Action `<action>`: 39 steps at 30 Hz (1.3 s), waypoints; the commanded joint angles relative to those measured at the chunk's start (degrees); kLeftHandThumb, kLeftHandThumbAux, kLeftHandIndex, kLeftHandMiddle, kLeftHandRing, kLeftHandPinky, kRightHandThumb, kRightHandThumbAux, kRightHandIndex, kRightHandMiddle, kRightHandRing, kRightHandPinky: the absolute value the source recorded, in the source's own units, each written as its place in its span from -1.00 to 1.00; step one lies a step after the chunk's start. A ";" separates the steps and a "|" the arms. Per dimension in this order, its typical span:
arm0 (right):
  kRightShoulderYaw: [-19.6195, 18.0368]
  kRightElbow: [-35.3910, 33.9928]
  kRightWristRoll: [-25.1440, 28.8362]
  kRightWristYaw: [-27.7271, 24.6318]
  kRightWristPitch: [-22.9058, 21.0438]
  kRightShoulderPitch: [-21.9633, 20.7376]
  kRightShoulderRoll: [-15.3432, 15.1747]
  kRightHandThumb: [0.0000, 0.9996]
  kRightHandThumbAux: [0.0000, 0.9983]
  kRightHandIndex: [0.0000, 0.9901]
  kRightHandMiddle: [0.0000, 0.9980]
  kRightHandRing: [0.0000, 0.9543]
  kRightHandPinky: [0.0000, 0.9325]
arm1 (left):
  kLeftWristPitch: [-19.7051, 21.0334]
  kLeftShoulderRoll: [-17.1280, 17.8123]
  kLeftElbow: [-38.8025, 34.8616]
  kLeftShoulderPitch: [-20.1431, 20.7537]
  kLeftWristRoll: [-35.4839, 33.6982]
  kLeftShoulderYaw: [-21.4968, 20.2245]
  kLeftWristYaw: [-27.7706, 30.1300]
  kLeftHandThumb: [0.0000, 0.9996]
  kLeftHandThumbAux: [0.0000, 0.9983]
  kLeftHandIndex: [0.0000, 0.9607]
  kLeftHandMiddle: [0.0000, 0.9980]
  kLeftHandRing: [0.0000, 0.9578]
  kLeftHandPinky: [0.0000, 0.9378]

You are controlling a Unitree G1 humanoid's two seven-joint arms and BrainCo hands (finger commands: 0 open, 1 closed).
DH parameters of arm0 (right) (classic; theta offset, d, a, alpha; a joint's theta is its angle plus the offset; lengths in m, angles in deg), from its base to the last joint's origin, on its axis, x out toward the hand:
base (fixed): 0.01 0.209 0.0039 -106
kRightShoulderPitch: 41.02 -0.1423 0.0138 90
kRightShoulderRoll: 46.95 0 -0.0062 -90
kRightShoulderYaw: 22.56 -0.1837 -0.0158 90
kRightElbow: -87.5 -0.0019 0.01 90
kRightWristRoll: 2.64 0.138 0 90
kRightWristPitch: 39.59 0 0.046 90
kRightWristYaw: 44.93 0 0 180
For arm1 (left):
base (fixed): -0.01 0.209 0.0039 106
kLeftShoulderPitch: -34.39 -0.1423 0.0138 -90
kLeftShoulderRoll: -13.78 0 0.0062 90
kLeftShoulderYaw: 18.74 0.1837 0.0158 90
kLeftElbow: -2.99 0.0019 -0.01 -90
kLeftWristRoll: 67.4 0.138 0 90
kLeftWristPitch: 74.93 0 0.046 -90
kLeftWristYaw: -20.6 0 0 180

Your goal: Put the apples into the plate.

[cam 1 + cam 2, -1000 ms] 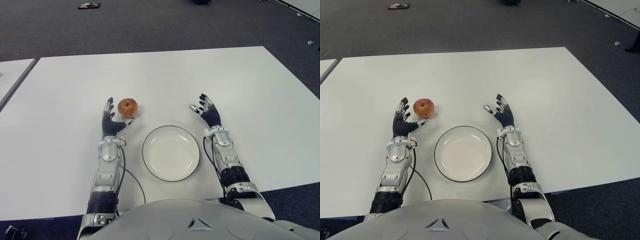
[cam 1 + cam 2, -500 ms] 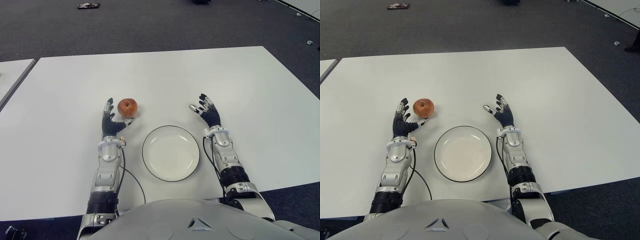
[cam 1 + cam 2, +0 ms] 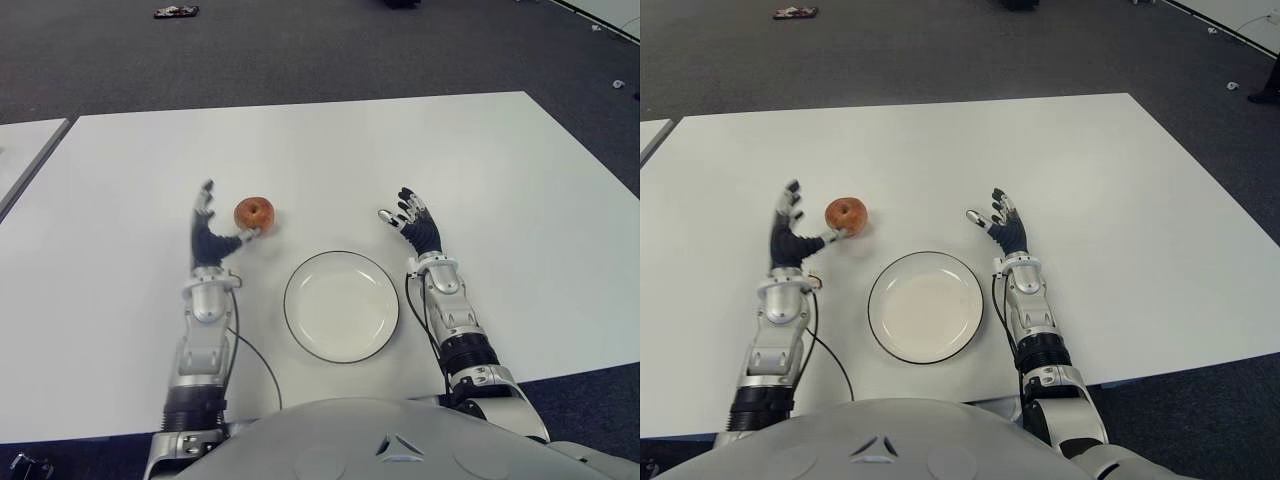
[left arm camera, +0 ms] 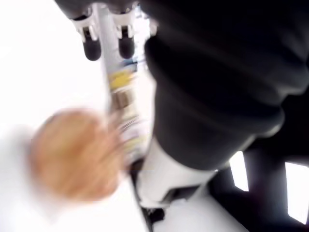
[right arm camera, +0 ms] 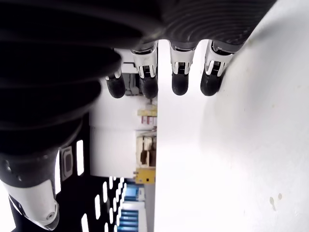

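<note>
A red apple (image 3: 254, 213) sits on the white table (image 3: 500, 170), up and left of the white plate (image 3: 342, 305) with a dark rim. My left hand (image 3: 210, 236) is open just left of the apple, fingers spread upward and the thumb tip touching or nearly touching the fruit. The apple (image 4: 72, 154) shows blurred in the left wrist view, beside the palm. My right hand (image 3: 410, 222) is open to the upper right of the plate and holds nothing; its fingertips (image 5: 178, 89) hang over bare table.
A second white table (image 3: 25, 150) adjoins on the left with a narrow gap between. Dark carpet (image 3: 300, 50) lies beyond the far edge, with a small dark object (image 3: 178, 12) on it.
My left hand has risen a little, with its fingers stretched higher beside the apple. The apple, plate and right hand have kept their places.
</note>
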 commanded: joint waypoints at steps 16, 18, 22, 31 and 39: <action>0.14 3.03 -0.38 -0.26 -0.24 -1.36 0.05 -0.82 0.35 -1.00 -1.00 -1.00 -0.92 | 4.46 13.93 -2.20 12.20 21.46 0.53 -1.09 -0.75 -0.25 -1.00 -1.00 -1.00 -1.00; 0.12 3.17 -0.39 -0.23 -0.16 -1.45 0.05 -0.83 0.35 -1.00 -1.00 -1.00 -0.91 | 5.10 15.14 -1.63 13.69 22.66 1.14 -0.10 -0.76 -0.29 -1.00 -1.00 -1.00 -1.00; 0.12 3.26 -0.40 -0.24 -0.02 -1.45 0.01 -0.83 0.35 -1.00 -1.00 -1.00 -0.91 | 5.32 16.64 -0.94 15.05 23.57 2.14 0.93 -0.77 -0.33 -1.00 -1.00 -1.00 -1.00; 0.09 3.06 -0.48 -0.14 -0.01 -1.36 -0.11 -0.84 0.36 -1.00 -1.00 -1.00 -0.90 | 4.93 19.02 1.31 17.71 27.13 6.14 1.12 -0.78 -0.40 -1.00 -1.00 -1.00 -1.00; 0.01 3.21 -0.40 -0.04 -0.11 -1.56 -0.03 -0.83 0.37 -1.00 -1.00 -1.00 -0.89 | 6.15 19.71 4.86 21.86 31.11 10.49 2.43 -0.74 -0.41 -1.00 -1.00 -1.00 -1.00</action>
